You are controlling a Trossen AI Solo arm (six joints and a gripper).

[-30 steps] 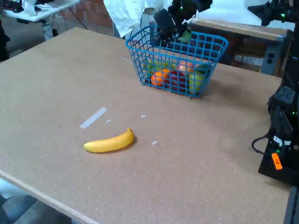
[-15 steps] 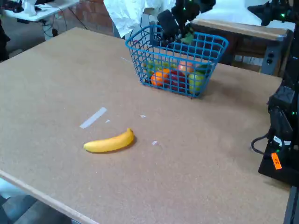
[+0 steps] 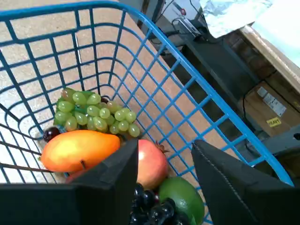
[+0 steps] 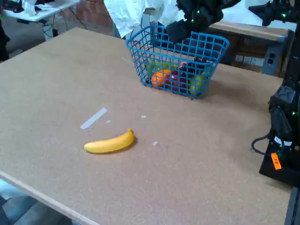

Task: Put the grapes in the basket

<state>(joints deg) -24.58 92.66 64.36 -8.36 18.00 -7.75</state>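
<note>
Dark grapes point(image 3: 152, 208), knobbly and loose-hanging, are seen inside the basket point(image 3: 197, 91); the gripper point(image 3: 164, 187) is spread, empty.

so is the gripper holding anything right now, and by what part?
Nothing held. The gripper is open above the basket; the grapes lie below, among the fruit, free of both fingers.

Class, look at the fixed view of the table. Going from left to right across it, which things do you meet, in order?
Strip of tape → banana → blue basket holding fruit, with the gripper above it → black equipment with an orange tag at the right edge.
</note>
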